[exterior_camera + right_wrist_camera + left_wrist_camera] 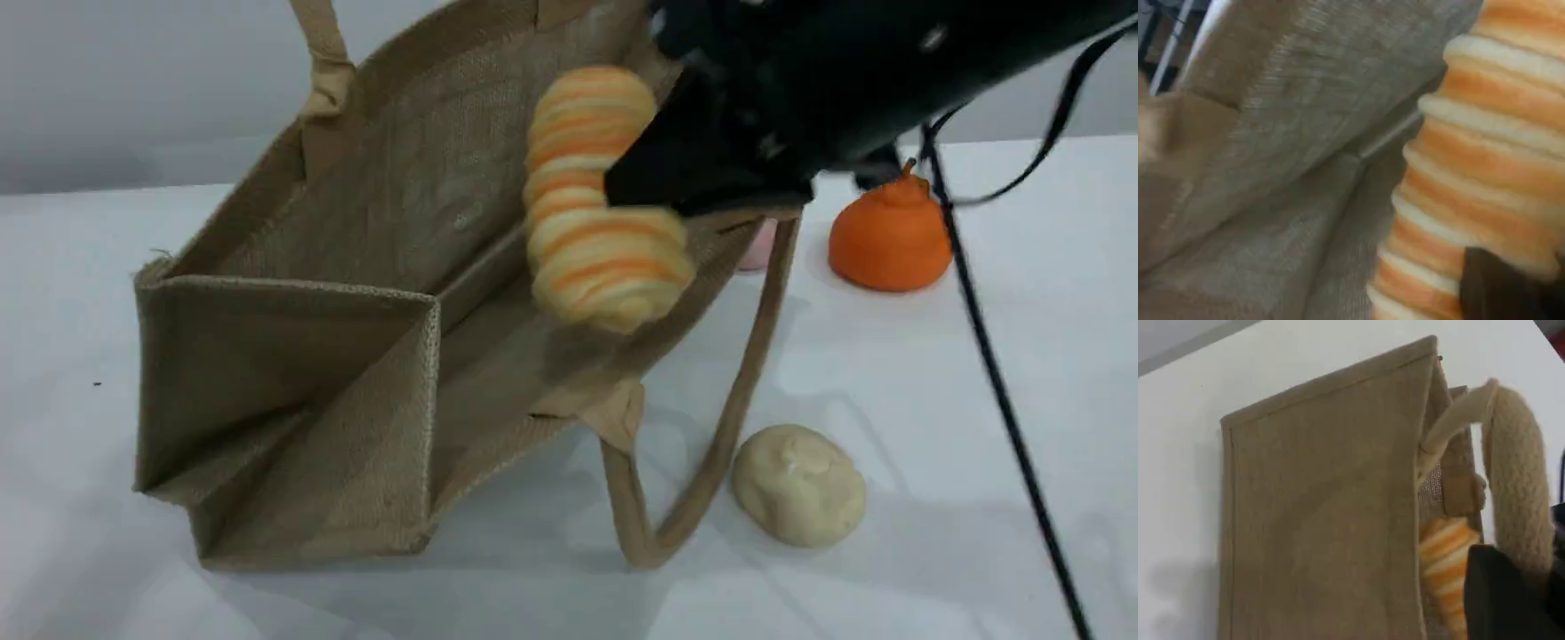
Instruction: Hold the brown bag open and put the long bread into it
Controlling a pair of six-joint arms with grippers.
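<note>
Bag (356,293) on its side on the table (978,427), mouth wide open, nothing lying inside. Right gripper (702,182) clamped on the bread (596,204), bread hanging in the bag's mouth, above the lower wall. Left gripper (1501,593) pressed shut on the upper handle (1515,467). Orange fruit (889,236) and bun (798,484) outside, right of the bag.

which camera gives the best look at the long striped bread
The scene view: it shows nearly the whole long bread at the brown bag's mouth, pinched mid-length by the right gripper. The right wrist view shows only a close-up of its stripes; the left wrist view shows a sliver behind the bag's edge.
</note>
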